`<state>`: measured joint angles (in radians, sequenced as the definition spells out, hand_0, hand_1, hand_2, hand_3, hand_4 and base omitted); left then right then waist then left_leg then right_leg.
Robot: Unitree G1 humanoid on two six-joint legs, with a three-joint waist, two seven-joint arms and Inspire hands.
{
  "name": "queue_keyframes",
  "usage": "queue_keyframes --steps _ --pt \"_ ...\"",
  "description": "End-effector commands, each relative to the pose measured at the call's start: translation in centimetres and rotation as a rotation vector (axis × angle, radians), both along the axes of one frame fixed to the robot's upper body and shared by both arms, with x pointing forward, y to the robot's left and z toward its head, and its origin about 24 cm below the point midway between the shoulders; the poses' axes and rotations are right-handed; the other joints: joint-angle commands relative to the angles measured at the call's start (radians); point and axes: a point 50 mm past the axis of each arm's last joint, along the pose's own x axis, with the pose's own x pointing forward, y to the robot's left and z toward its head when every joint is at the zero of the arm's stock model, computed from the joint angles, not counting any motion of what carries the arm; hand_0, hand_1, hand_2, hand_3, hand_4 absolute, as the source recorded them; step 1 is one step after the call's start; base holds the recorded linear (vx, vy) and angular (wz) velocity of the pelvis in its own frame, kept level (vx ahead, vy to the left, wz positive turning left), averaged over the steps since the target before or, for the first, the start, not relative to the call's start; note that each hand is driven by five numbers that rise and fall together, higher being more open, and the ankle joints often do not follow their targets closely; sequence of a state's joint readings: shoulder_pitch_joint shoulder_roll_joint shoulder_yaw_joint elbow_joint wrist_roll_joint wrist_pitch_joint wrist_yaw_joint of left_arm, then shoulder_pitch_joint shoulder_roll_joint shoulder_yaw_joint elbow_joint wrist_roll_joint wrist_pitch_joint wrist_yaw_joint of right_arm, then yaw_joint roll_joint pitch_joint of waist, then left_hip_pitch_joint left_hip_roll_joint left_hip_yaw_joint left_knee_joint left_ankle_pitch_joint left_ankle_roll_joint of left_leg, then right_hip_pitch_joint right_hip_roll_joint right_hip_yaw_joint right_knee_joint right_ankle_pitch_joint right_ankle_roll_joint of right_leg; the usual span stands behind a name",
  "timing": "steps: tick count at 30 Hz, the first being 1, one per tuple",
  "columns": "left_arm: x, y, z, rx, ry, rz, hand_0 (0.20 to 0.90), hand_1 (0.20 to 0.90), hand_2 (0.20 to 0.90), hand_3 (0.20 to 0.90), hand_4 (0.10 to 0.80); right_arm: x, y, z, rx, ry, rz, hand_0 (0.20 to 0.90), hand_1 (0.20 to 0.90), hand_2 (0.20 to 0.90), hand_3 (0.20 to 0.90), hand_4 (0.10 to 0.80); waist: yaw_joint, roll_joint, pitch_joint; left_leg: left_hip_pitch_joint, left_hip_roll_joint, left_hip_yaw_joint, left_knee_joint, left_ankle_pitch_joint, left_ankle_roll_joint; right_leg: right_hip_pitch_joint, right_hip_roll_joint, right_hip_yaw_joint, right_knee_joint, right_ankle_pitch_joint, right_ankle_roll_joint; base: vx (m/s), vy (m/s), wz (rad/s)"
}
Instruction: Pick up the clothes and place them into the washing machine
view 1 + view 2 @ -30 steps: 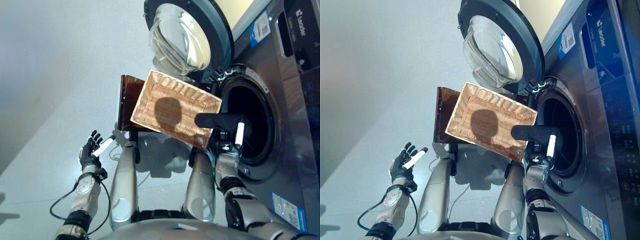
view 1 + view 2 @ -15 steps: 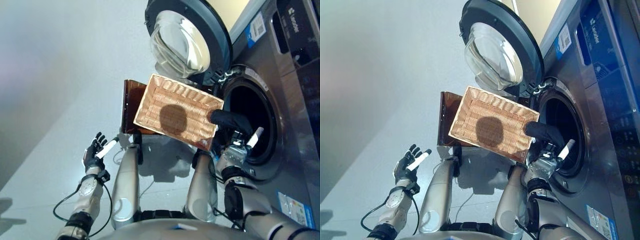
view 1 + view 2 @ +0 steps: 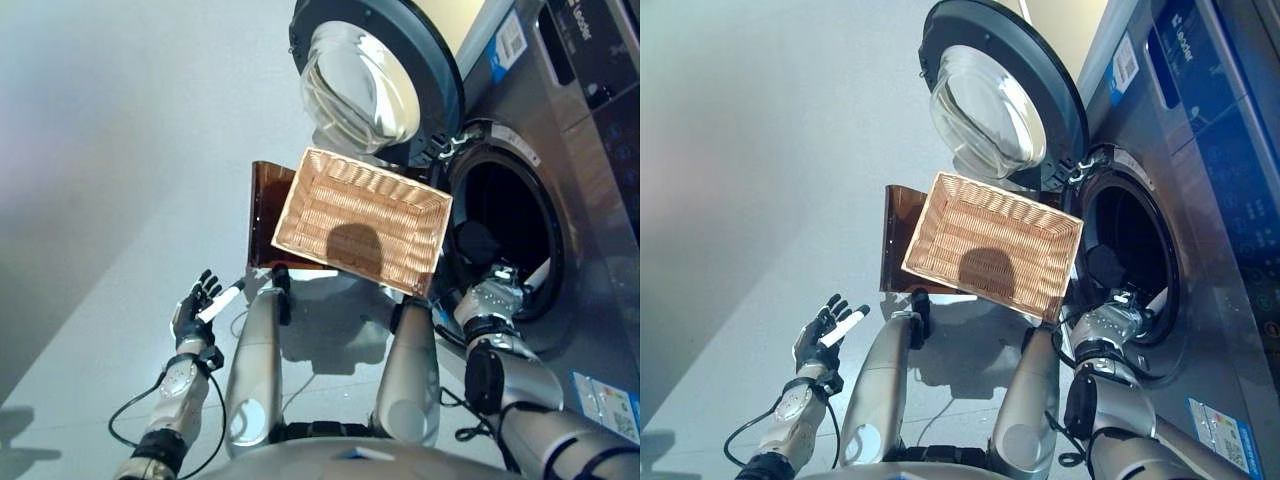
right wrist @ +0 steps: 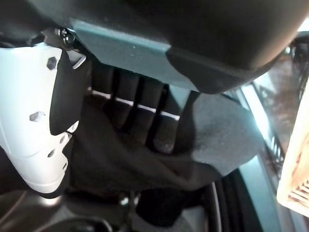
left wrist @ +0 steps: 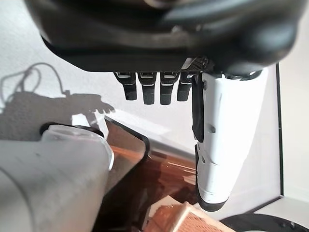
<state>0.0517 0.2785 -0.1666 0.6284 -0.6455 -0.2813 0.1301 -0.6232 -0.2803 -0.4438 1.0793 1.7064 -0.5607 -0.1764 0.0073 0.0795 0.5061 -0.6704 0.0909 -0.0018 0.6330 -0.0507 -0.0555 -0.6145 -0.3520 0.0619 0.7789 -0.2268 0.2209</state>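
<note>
The right robot hand (image 4: 130, 104) is at the mouth of the washing machine (image 3: 1200, 250), its fingers (image 4: 145, 116) and white-covered thumb curled round a dark cloth (image 4: 212, 140). From the head views a dark bundle (image 3: 478, 243) shows just inside the drum opening, beside that hand, so the cloth is at the threshold of the drum and not yet let go. It looks soft, limp and light: it drapes and folds over the fingers, has no stiffness and will sag from wherever it is pinched. A bunched handful near the middle is probably the safest hold, since a trailing edge could catch on the door rim.

The wicker basket (image 3: 365, 220), just beside the drum opening, looks empty. The round door (image 3: 375, 75) stands open above the basket.

The left robot hand (image 3: 200, 305) hangs well away from the machine, on the far side of the basket, fingers straight and holding nothing.

The machine's front carries labels and some lettering near its top corner; I am not reading them off.
</note>
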Motion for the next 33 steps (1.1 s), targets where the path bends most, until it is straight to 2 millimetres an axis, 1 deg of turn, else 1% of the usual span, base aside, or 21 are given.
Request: queue_keyframes --steps 1,2,3,4,7,8,10,11,14,18,20,21,22,26,29,33 --pt "-1.3 2.6 0.6 0.081 -0.016 0.026 0.9 0.9 0.9 0.9 0.8 -3.9 -7.7 2.9 -0.177 0.061 -0.231 0.2 0.2 0.2 0.2 0.3 -0.002 0.001 -0.098 -0.003 0.071 -0.073 0.085 -0.075 -0.09 -0.028 -0.041 0.054 -0.078 0.139 -0.022 0.0 0.0 0.0" --pt "-1.3 2.7 0.7 0.087 -0.014 0.023 0.9 0.9 0.9 0.9 0.8 -4.0 -8.2 3.4 -0.178 0.062 -0.247 0.2 0.2 0.2 0.2 0.3 -0.001 0.002 -0.1 -0.004 0.071 -0.073 0.086 -0.075 -0.089 -0.028 -0.041 0.055 -0.075 0.138 -0.022 0.004 -0.001 -0.03" --pt "-1.3 2.7 0.7 0.086 -0.015 0.022 0.9 0.9 0.9 0.9 0.8 -4.0 -8.3 3.5 -0.179 0.062 -0.248 0.2 0.2 0.2 0.2 0.3 -0.001 0.003 -0.1 -0.005 0.071 -0.073 0.086 -0.075 -0.089 -0.029 -0.041 0.056 -0.075 0.137 -0.022 0.0 0.0 0.0" --pt "-1.5 2.8 0.6 0.092 -0.006 0.021 0.9 0.9 0.9 0.9 0.8 -4.3 -9.0 3.9 -0.174 0.074 -0.266 0.2 0.2 0.2 0.2 0.3 0.0 0.002 -0.104 -0.005 0.071 -0.074 0.092 -0.078 -0.089 -0.029 -0.041 0.057 -0.07 0.134 -0.023 0.0 0.0 0.0" --pt "-1.6 3.0 0.6 0.098 -0.002 0.023 0.9 0.9 0.9 0.9 0.8 -4.6 -9.8 4.5 -0.181 0.101 -0.275 0.2 0.2 0.2 0.2 0.3 0.003 0.004 -0.107 -0.009 0.07 -0.076 0.105 -0.084 -0.089 -0.035 -0.04 0.06 -0.056 0.13 -0.024 -0.009 -0.002 0.05" --pt "-1.6 3.1 0.7 0.097 -0.003 0.025 0.9 0.9 0.9 0.9 0.8 -4.6 -10.3 5.2 -0.183 0.102 -0.285 0.2 0.2 0.2 0.2 0.3 0.004 0.003 -0.11 -0.011 0.07 -0.075 0.114 -0.089 -0.089 -0.036 -0.04 0.061 -0.051 0.126 -0.024 0.0 0.0 0.0" --pt "-1.7 3.1 0.6 0.101 0.006 0.025 0.9 0.9 0.9 0.9 0.8 -4.6 -10.6 5.5 -0.184 0.105 -0.29 0.2 0.2 0.2 0.2 0.3 0.005 0.003 -0.113 -0.012 0.069 -0.075 0.121 -0.093 -0.089 -0.038 -0.04 0.062 -0.047 0.124 -0.024 -0.007 0.003 -0.02" --pt "-1.7 3.2 0.6 0.105 0.007 0.017 0.9 0.9 0.9 0.9 0.8 -4.6 -11.0 5.9 -0.195 0.133 -0.271 0.2 0.2 0.2 0.2 0.3 0.009 0.001 -0.114 -0.016 0.069 -0.076 0.13 -0.097 -0.088 -0.04 -0.04 0.062 -0.039 0.12 -0.024 -0.014 0.006 -0.03" --pt "-1.7 3.3 0.6 0.113 0.012 0.009 0.9 0.9 0.9 0.9 0.8 -4.4 -11.2 6.4 -0.211 0.154 -0.25 0.2 0.2 0.2 0.2 0.3 0.012 0.001 -0.117 -0.021 0.069 -0.076 0.139 -0.099 -0.088 -0.046 -0.039 0.062 -0.029 0.117 -0.024 -0.005 0.003 -0.01" --pt "-1.8 3.5 0.6 0.123 0.015 0.009 0.9 0.9 0.9 0.9 0.8 -3.9 -11.3 7.2 -0.226 0.136 -0.243 0.2 0.2 0.2 0.2 0.3 0.018 -0.003 -0.124 -0.028 0.067 -0.076 0.137 -0.098 -0.087 -0.054 -0.039 0.063 -0.026 0.114 -0.024 -0.007 0.001 0.02" --pt "-1.8 3.5 0.6 0.125 0.016 0.011 0.9 0.9 0.9 0.9 0.8 -3.8 -11.4 7.5 -0.227 0.13 -0.248 0.2 0.2 0.2 0.2 0.3 0.019 -0.004 -0.126 -0.028 0.067 -0.075 0.136 -0.097 -0.087 -0.054 -0.039 0.063 -0.025 0.114 -0.024 -0.007 0.0 0.08" --pt "-1.8 3.7 0.6 0.131 0.019 0.018 0.9 0.9 0.9 0.9 0.8 -3.6 -11.5 8.2 -0.218 0.098 -0.281 0.2 0.2 0.2 0.2 0.3 0.023 -0.005 -0.132 -0.029 0.065 -0.076 0.136 -0.098 -0.087 -0.052 -0.04 0.063 -0.026 0.111 -0.025 0.005 0.003 0.08" --pt "-1.7 3.7 0.7 0.133 0.017 0.016 0.9 0.9 0.9 0.9 0.8 -3.5 -11.5 8.5 -0.211 0.082 -0.295 0.2 0.2 0.2 0.2 0.3 0.023 -0.004 -0.134 -0.029 0.064 -0.077 0.135 -0.098 -0.087 -0.052 -0.04 0.062 -0.025 0.11 -0.025 0.005 0.003 0.04" --pt "-1.8 3.7 0.6 0.131 0.022 0.021 0.9 0.9 0.9 0.9 0.8 -3.6 -11.6 8.9 -0.182 0.06 -0.347 0.2 0.2 0.2 0.2 0.3 0.024 -0.002 -0.137 -0.031 0.062 -0.078 0.142 -0.102 -0.086 -0.05 -0.04 0.063 -0.021 0.107 -0.026 0.0 0.0 0.0" --pt "-1.9 3.7 0.6 0.128 0.024 0.027 0.9 0.9 0.9 0.9 0.8 -4.3 -12.0 8.8 -0.152 0.081 -0.39 0.2 0.2 0.2 0.2 0.3 0.021 0.001 -0.144 -0.035 0.061 -0.079 0.156 -0.111 -0.085 -0.055 -0.04 0.065 -0.01 0.101 -0.025 0.0 0.0 0.0" --pt "-1.9 3.7 0.7 0.129 0.023 0.027 0.9 0.9 0.9 0.9 0.8 -4.5 -12.1 8.7 -0.142 0.11 -0.39 0.2 0.2 0.2 0.2 0.3 0.019 0.002 -0.149 -0.036 0.063 -0.077 0.168 -0.121 -0.083 -0.06 -0.037 0.069 -0.006 0.1 -0.025 0.006 0.006 -0.03"
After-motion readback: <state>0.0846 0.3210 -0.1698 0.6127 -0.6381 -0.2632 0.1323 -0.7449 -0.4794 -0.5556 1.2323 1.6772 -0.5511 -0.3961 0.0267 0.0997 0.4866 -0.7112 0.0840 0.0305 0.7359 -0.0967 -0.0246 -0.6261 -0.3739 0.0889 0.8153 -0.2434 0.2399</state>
